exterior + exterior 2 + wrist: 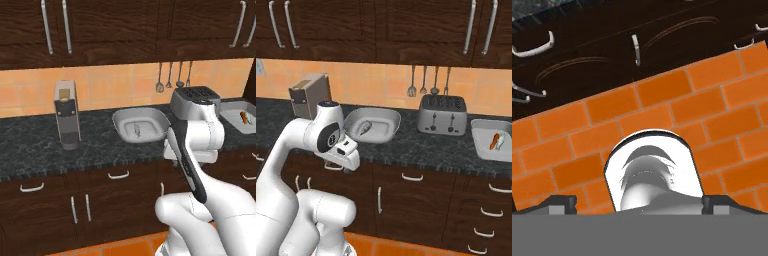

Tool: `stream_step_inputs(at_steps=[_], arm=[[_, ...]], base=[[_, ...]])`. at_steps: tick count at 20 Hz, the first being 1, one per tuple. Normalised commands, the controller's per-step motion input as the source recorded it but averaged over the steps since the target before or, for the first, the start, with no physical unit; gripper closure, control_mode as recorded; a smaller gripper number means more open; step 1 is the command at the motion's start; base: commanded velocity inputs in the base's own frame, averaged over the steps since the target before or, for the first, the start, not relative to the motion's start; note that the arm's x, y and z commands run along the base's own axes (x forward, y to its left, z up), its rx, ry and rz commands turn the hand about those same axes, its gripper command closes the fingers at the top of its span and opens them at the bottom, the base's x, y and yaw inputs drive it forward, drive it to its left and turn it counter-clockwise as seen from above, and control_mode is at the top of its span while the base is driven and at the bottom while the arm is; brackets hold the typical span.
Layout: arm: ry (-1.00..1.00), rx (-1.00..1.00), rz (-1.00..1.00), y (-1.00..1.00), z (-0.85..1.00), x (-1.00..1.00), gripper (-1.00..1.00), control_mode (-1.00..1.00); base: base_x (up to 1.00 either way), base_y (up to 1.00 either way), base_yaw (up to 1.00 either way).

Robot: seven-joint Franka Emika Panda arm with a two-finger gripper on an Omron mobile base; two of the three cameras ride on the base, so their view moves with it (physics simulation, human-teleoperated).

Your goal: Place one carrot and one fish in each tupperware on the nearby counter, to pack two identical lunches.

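Observation:
On the counter (pixel 30 145) (pixel 421 147) stands an oval tupperware (pixel 121 120) (pixel 387 116) with a grey fish (pixel 137 131) (pixel 365 128) lying in it. At the far right a rectangular tupperware (pixel 231 116) (pixel 479 146) holds an orange carrot (pixel 243 117) (pixel 494 141), and beside it a pale fish (pixel 501 143). My gripper (pixel 348 160) (pixel 640 204) hangs in front of the drawers, below the counter's edge, and points down at the floor. Its fingertips (pixel 562 204) stand wide apart and open with nothing between them.
A silver toaster (pixel 195 97) (pixel 442 116) stands between the two tubs. A coffee machine (pixel 67 117) (pixel 308 95) is on the left. Utensils (pixel 428 80) hang on the tiled wall. Dark drawers (pixel 587 55) and orange floor tiles (pixel 677 105) lie under the hand.

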Motion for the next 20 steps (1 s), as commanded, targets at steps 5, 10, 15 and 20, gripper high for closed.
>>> stream_step_inputs(at_steps=[5,10,15,20], arm=[[0.00,0.00,0.00,0.00,0.00,0.00,-1.00,1.00],[0.00,0.00,0.00,0.00,0.00,0.00,-1.00,1.00],[0.00,0.00,0.00,0.00,0.00,0.00,-1.00,1.00],[0.00,0.00,0.00,0.00,0.00,0.00,-1.00,1.00]], base=[[-0.71,-1.00,0.00],[-0.54,-1.00,0.00],[-0.03,-1.00,0.05],[0.07,-1.00,0.15]])
